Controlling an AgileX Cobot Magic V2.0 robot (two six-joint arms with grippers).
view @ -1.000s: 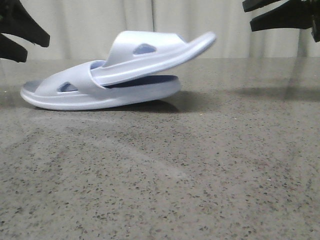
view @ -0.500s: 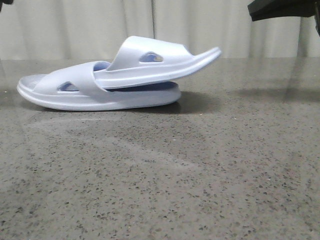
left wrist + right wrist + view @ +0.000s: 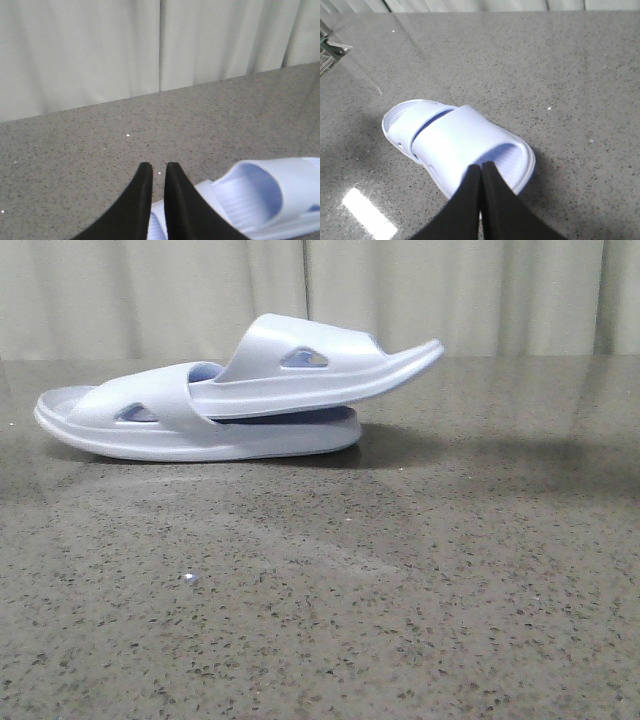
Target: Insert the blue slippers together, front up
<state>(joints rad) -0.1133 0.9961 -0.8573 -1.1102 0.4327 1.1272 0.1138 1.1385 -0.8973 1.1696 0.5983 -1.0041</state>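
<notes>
- we see the blue slippers [image 3: 240, 400] nested together on the speckled grey surface [image 3: 400, 590], toward its far left part in the front view, just before the pale curtain [image 3: 450, 295].
- the lower slipper [image 3: 130, 430] lies flat on its sole, lengthwise across the view.
- the upper slipper [image 3: 320, 365] has one end pushed under the lower one's strap; its other end tilts up and juts out to the right, past the lower slipper's end and clear of the surface.
- we find no arm in the front view; a shadow lies on the surface to the right of the pair.
- in the left wrist view, the left gripper [image 3: 159, 172] hangs above the surface with the pair [image 3: 260, 200] just beside and below it; its dark jaws stand very narrow, a thin slit between the tips, and hold nothing.
- in the right wrist view, the right gripper [image 3: 481, 167] is over the open end of the pair [image 3: 455, 145]; its jaws are pressed together at the tips, with nothing between them. we cannot tell whether they touch the slipper.
</notes>
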